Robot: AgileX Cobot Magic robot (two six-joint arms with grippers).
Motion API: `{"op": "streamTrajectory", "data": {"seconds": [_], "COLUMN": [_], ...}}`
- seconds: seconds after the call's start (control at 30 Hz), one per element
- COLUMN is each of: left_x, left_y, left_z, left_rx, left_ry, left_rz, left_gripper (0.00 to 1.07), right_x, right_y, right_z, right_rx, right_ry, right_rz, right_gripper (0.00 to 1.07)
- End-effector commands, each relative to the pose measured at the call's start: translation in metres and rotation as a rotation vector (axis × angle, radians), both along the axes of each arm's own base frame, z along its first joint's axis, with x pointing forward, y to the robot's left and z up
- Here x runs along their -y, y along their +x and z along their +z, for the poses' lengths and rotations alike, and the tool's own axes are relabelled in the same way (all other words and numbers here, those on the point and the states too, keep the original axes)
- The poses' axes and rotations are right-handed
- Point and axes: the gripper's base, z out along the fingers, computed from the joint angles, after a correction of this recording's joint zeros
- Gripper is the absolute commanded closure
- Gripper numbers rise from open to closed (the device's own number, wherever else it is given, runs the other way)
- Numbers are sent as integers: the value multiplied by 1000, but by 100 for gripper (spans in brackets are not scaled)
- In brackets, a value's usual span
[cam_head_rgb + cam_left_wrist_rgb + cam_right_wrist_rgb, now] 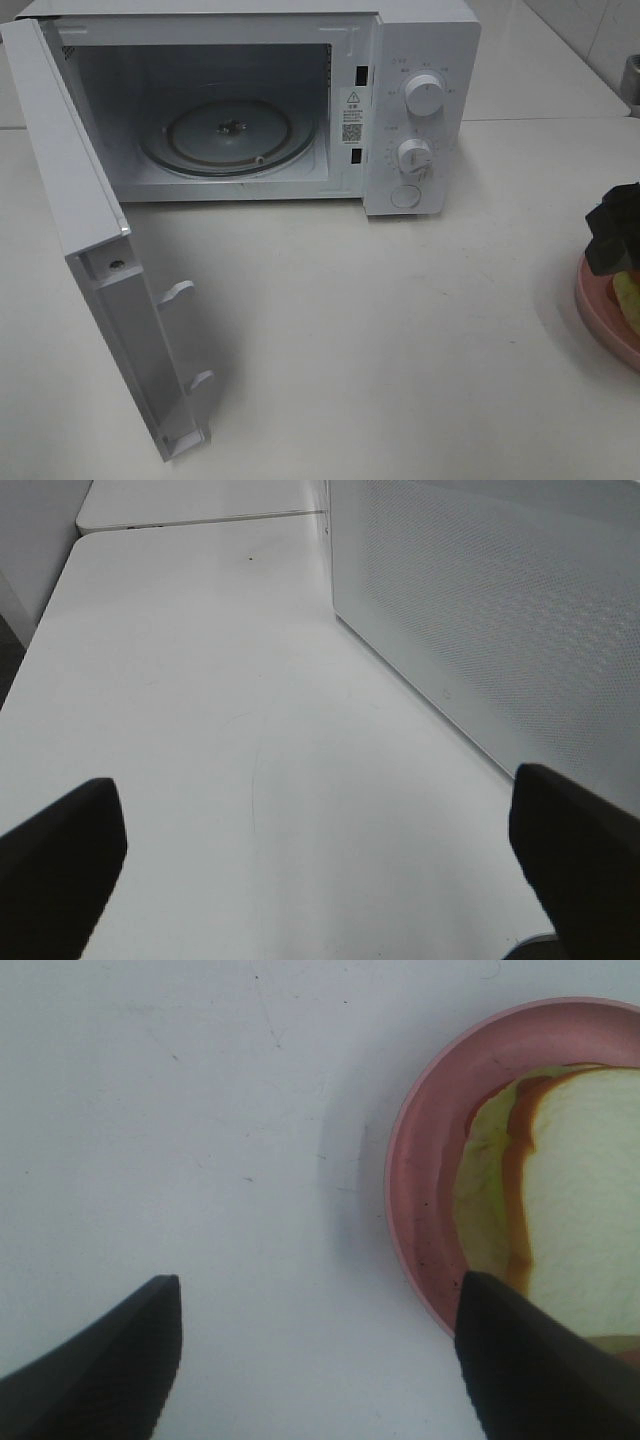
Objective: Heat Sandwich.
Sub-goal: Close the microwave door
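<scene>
At the back of the white surface (380,330) stands a white microwave (420,60), its door (80,220) swung wide to the left. Inside, the glass turntable (230,140) lies bare. Two round knobs (425,95) sit one above the other on the control panel to the right of the cavity, with a round button (406,196) below them.

The sandwich (570,1200) lies on a pink plate (420,1200) at the far right edge of the exterior view, well apart from the microwave. The right wrist view shows pale bread with an orange-brown crust and yellow-green filling at its edge. In the exterior view only a sliver of the sandwich (628,292) and part of the plate (598,318) show, with the dark body of the right arm above them.

The right end effector (318,1360) is spread wide and holds nothing. One of its fingers (110,1360) is over bare surface and the other overlaps the near rim of the plate in the wrist view; whether it touches the plate cannot be told.

The left end effector (325,865) is out of the exterior view. Its wrist view shows it fully spread and empty, with one finger (60,860) at each lower corner, above bare surface beside the perforated outer face of the door (500,610).
</scene>
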Motion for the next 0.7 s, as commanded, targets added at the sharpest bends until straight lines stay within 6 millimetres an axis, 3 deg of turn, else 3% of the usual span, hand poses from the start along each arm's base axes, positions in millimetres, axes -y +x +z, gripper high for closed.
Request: {"op": "streamTrajectory", "data": {"seconds": [0.03,0.33,0.7], "left_x": [0,0,0], "left_y": [-3,-3,-3], "left_z": [-1,-1,-1], "left_rx": [22,22,22], "left_ry": [0,0,0], "left_rz": [5,5,5], "left_gripper": [7,7,7], "right_x": [2,9,29], "right_y": [-11,-44,-115], "right_z": [8,27,25], "right_rx": [12,128,350], "right_ry": [11,58,101], "right_rz": [7,21,42], "right_gripper": [34,34,34]}}
